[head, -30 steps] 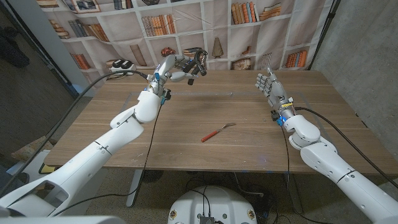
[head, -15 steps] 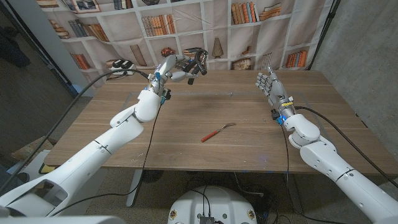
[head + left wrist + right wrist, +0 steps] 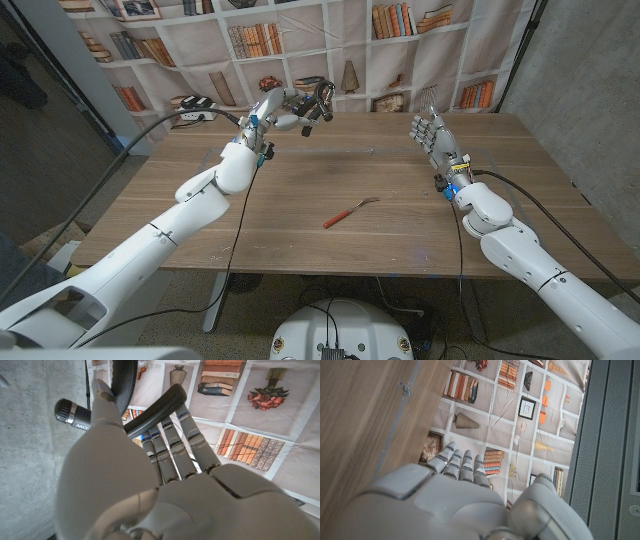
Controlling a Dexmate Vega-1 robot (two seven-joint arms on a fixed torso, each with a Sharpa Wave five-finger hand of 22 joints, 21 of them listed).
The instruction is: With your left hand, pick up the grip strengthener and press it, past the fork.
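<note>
Table (image 3: 300, 190) wooden; bookshelf backdrop (image 3: 300, 40) behind.

the grip strengthener (image 3: 318, 100) is black with a silvery metal band, and the left hand (image 3: 285, 108) holding it is pale grey with small blue marks on its fingers. the fork (image 3: 351, 212) has a red handle and a silver head, lying on the brown wood-grain table (image 3: 300, 180). the right hand (image 3: 432, 135) is the same pale grey, and the backdrop (image 3: 300, 40) is printed with white shelves of orange, brown and tan books.

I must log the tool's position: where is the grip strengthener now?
In the head view, the grip strengthener is held up by the left hand above the table's far left part, beyond the fork.
</note>
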